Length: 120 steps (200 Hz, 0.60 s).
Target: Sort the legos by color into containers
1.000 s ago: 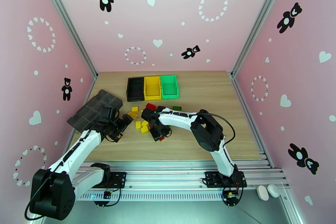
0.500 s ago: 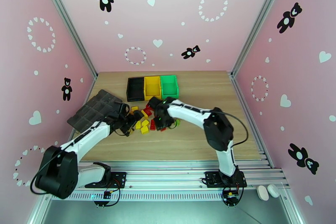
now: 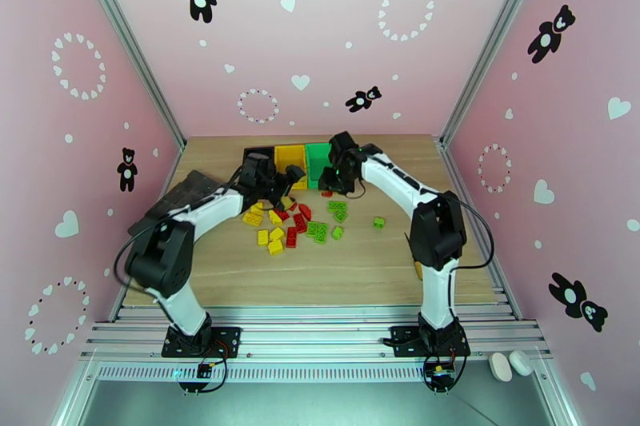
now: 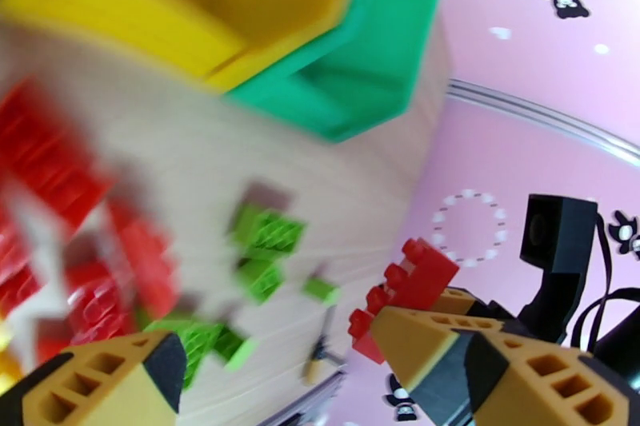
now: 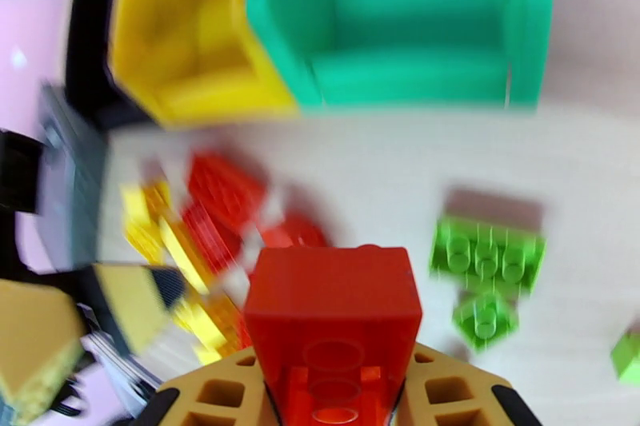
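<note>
My right gripper (image 3: 330, 178) hovers just in front of the green container (image 3: 318, 153) and is shut on a red lego (image 5: 332, 316). The same red lego (image 4: 408, 284) shows at the lower right of the left wrist view. My left gripper (image 3: 280, 180) is open with nothing between its fingers (image 4: 104, 388), and sits in front of the black container (image 3: 258, 153) and yellow container (image 3: 290, 154). Red legos (image 3: 293, 236), yellow legos (image 3: 274, 242) and green legos (image 3: 320, 232) lie scattered on the wood nearer me. The bins look empty in the right wrist view, which is blurred.
A dark grey segmented tray (image 3: 180, 197) lies at the table's left edge under my left arm. One green lego (image 3: 378, 222) sits alone to the right of the pile. Pink walls close in the table on three sides.
Both arms swung away from the near side of the pile toward the bins. The right gripper carried the red lego up with it, uncovering the scattered legos.
</note>
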Each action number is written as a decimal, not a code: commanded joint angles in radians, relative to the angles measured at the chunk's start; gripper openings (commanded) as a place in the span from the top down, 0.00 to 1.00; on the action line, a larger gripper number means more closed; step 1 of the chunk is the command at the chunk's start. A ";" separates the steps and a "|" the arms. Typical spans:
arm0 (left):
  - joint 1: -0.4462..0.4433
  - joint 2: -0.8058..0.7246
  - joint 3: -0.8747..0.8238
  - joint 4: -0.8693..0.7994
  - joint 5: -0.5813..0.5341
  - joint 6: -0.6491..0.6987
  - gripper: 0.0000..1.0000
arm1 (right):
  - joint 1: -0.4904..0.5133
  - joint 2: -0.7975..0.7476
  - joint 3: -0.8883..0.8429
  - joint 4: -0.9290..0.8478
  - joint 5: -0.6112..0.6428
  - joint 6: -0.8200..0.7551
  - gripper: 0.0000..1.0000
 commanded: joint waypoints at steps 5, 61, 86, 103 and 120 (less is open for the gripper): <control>-0.005 0.075 0.136 0.040 0.072 -0.050 0.03 | -0.037 0.111 0.136 0.002 -0.054 0.051 0.69; 0.017 0.070 0.229 -0.151 0.005 0.045 0.05 | -0.086 0.269 0.370 -0.032 -0.086 0.086 0.57; 0.041 0.018 0.189 -0.205 -0.029 0.082 0.05 | -0.085 0.289 0.414 -0.042 -0.092 0.082 0.43; 0.047 -0.009 0.185 -0.282 -0.053 0.133 0.05 | -0.085 0.281 0.414 -0.046 -0.093 0.075 0.39; 0.046 -0.027 0.193 -0.375 -0.082 0.201 0.07 | -0.083 0.267 0.414 -0.064 -0.091 0.056 0.38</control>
